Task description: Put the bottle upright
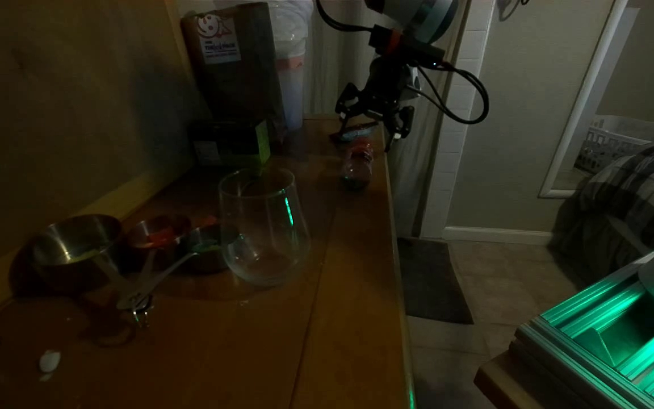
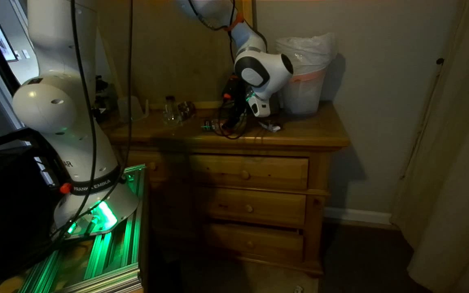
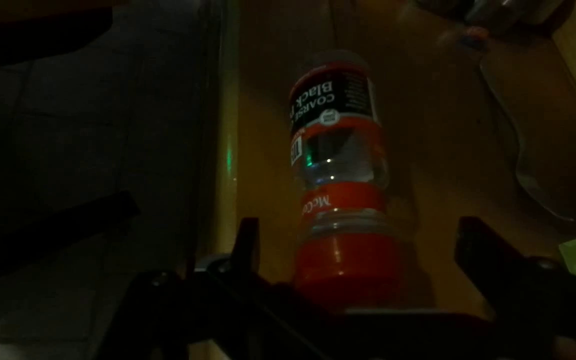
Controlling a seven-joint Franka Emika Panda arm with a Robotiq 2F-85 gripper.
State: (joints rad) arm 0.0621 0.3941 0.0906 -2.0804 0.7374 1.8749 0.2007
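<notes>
The bottle lies on its side on the wooden top, with a red cap, a clear body and a red and black label. It shows in both exterior views and in the wrist view. Its cap end points toward my gripper and its clear base points away. My gripper is open and empty. In the wrist view, its fingertips stand apart on both sides of the cap with a gap on each side. Its height over the top is hard to judge in the dim light.
The wooden top's edge runs close beside the bottle. A crumpled packet lies beyond the cap end. A clear glass vessel, metal measuring cups, a dark green-sided box, a paper bag and a bin stand around.
</notes>
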